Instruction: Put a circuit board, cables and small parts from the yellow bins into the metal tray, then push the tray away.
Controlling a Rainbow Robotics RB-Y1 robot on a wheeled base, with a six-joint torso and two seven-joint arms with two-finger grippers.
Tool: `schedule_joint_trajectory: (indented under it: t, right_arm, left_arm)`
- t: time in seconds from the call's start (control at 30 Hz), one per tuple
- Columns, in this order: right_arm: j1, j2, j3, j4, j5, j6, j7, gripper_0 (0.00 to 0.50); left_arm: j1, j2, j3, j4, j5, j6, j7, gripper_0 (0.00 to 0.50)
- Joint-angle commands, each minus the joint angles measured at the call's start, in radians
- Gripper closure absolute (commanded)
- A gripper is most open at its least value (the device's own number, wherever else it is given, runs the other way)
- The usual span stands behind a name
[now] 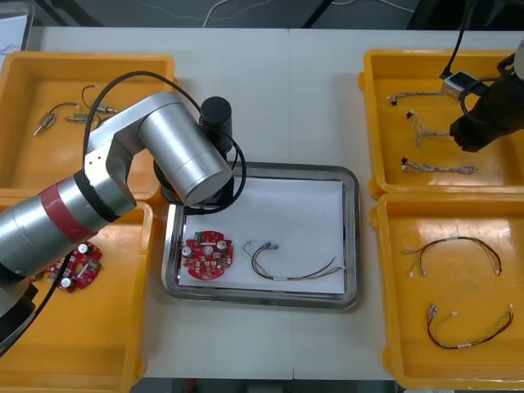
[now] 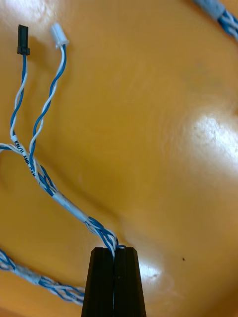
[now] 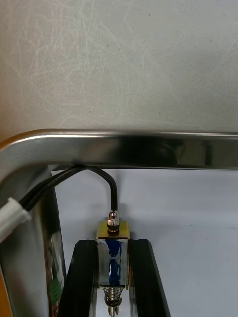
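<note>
- The left gripper (image 3: 113,243) has its fingers clamped on a small metal part (image 3: 113,258). The part stands between them over the white inside of the metal tray (image 3: 148,148), just within its rim.
- The right gripper (image 2: 114,250), in the far right yellow bin (image 1: 372,123), has its fingers pressed together on a twisted blue and white cable (image 2: 69,207). The cable is pinched at the fingertips and its length lies beyond them on the bin floor.

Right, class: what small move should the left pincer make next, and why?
Probably open the left pincer: it grips the small metal part just inside the rim of the metal tray, over its white inside, so it should land inside. The right pincer is shut on a blue and white cable in its yellow bin.
</note>
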State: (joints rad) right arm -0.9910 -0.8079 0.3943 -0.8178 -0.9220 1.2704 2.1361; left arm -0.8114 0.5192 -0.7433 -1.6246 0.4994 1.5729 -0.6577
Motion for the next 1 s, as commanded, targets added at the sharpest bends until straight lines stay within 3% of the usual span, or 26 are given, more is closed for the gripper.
schedule_joint_trajectory:
  t: [0.03, 0.1, 0.17, 0.27, 0.53, 0.8, 1.0]
  right_arm:
    - [-0.017, -0.07, -0.032, -0.03, -0.018, 0.006, 0.054, 0.5]
    - [-0.012, -0.074, -0.032, -0.034, -0.02, 0.001, 0.062, 0.427]
    - [-0.011, -0.079, -0.032, -0.034, -0.02, 0.001, 0.071, 0.232]
    - [-0.009, -0.08, -0.032, -0.032, -0.023, 0.003, 0.11, 0.097]
    - [-0.011, -0.082, -0.046, -0.034, -0.024, -0.012, 0.263, 0.08]
    - [-0.023, -0.034, -0.045, -0.034, -0.011, -0.045, 0.37, 0.081]
    - [-0.032, 0.004, -0.041, -0.032, -0.006, -0.054, 0.486, 0.081]
  left_arm:
    - [-0.048, -0.022, -0.016, -0.011, -0.009, -0.007, -0.065, 0.16]
    - [-0.046, -0.022, -0.014, -0.015, -0.009, -0.004, -0.063, 0.103]
    - [-0.046, -0.022, -0.008, -0.029, -0.005, 0.003, -0.059, 0.053]
    - [-0.048, -0.022, 0.012, -0.06, 0.019, 0.022, -0.057, 0.018]
    - [-0.049, -0.016, 0.082, -0.172, 0.084, 0.127, -0.043, 0.005]
    - [-0.049, 0.008, 0.174, -0.301, 0.136, 0.245, -0.045, 0.005]
    - [-0.028, 0.067, 0.298, -0.391, 0.208, 0.347, -0.057, 0.002]
